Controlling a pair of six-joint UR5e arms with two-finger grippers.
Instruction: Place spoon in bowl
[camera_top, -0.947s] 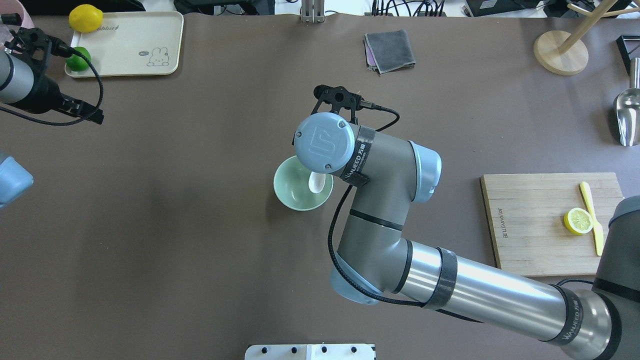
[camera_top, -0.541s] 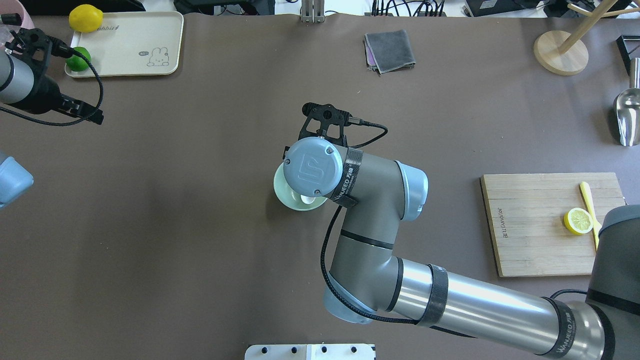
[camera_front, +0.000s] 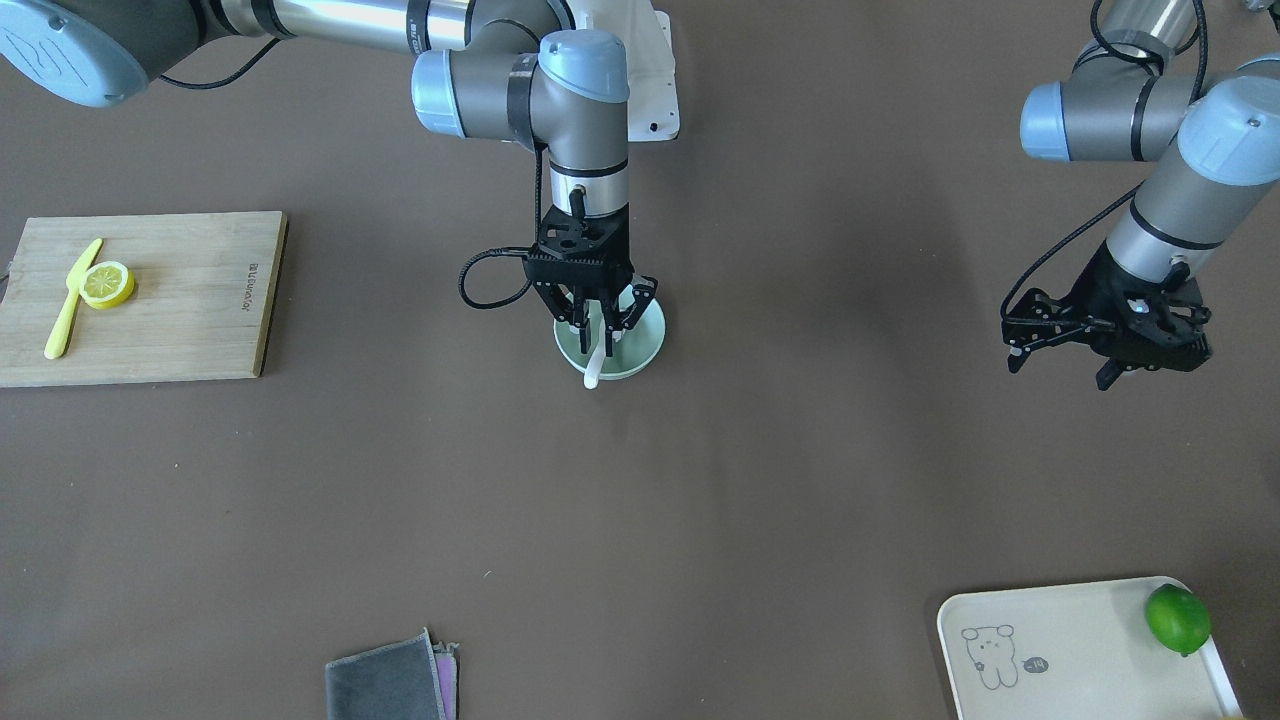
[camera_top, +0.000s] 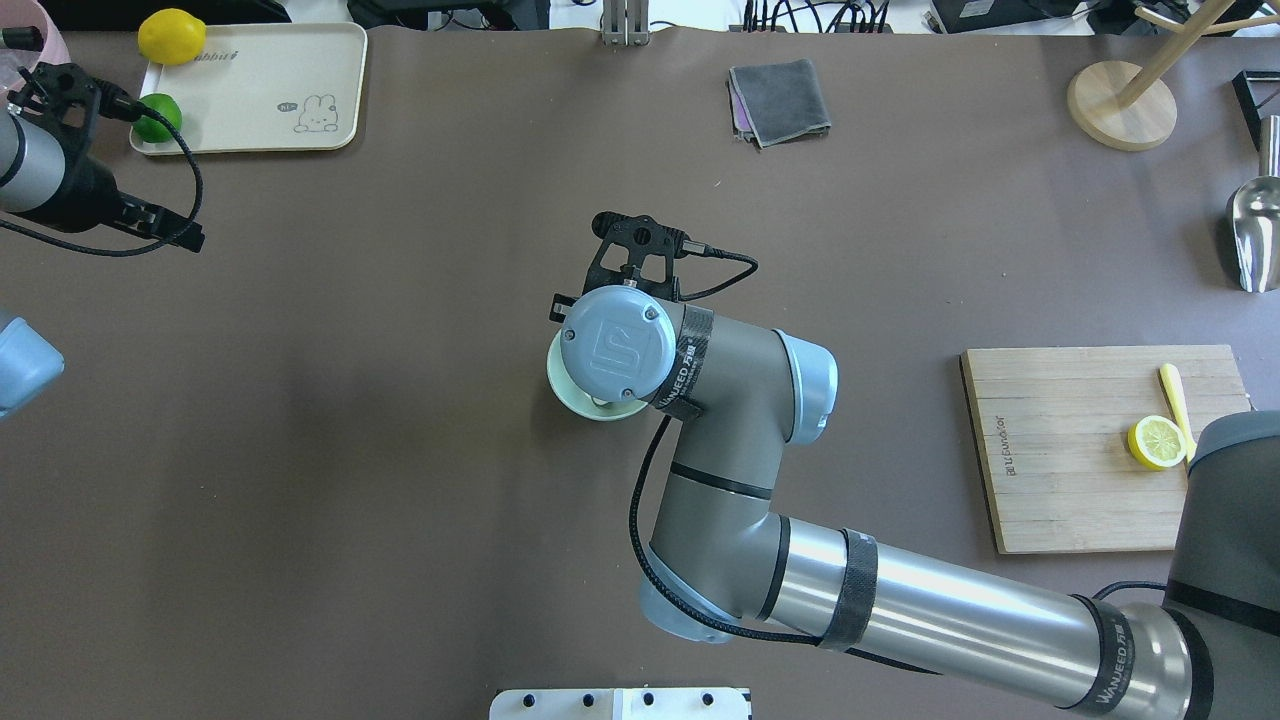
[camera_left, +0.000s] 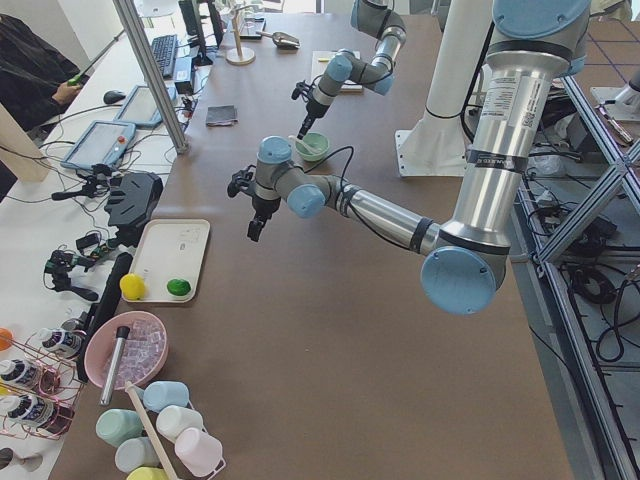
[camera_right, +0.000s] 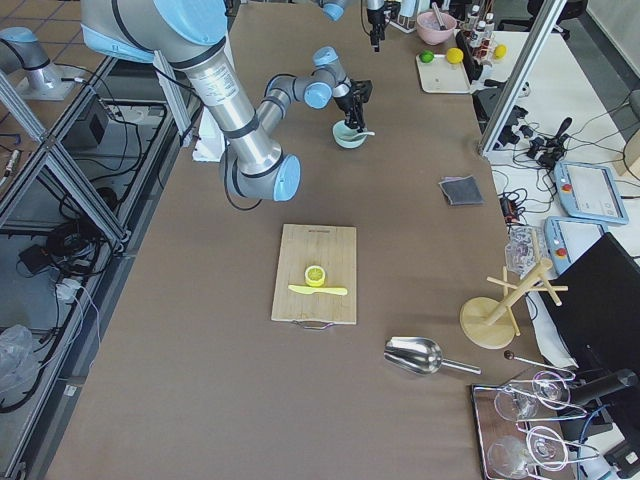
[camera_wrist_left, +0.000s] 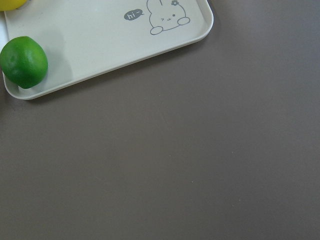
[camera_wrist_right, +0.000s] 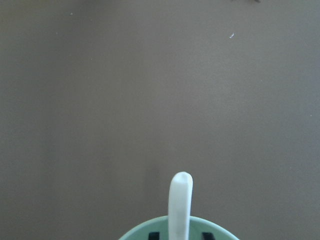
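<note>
Spoon (camera_front: 593, 372) lies in bowl (camera_front: 650, 345), right gripper's fingers apart

On the robot's side of the brown table (camera_top: 400, 450), the right arm reaches in to the middle. On its right a wooden board (camera_top: 1060, 480) holds a lemon slice (camera_top: 1157, 442) with a yellow knife (camera_top: 1175, 390) touching it. At mid-table the mint-green bowl holds the white spoon. The spoon's scoop is down inside, and its handle leans on the rim and pokes out past it on the side away from the robot. The right gripper (camera_front: 603, 322) hangs tilted over the bowl. The wrist camera shows its dark fingertips (camera_wrist_right: 154, 235) on either side of the handle, a gap at each, so they grasp nothing. Well off to the robot's left, the left gripper (camera_front: 1058, 366) hangs above bare table with its fingers looking spread and nothing between them. Beyond it, at the far edge, a cream tray (camera_top: 260, 100) carries a lime (camera_wrist_left: 23, 62) and a lemon (camera_top: 171, 36). Along that edge also sit a folded grey cloth (camera_top: 780, 100), a wooden stand (camera_top: 1120, 105) and a metal scoop (camera_top: 1255, 235).
</note>
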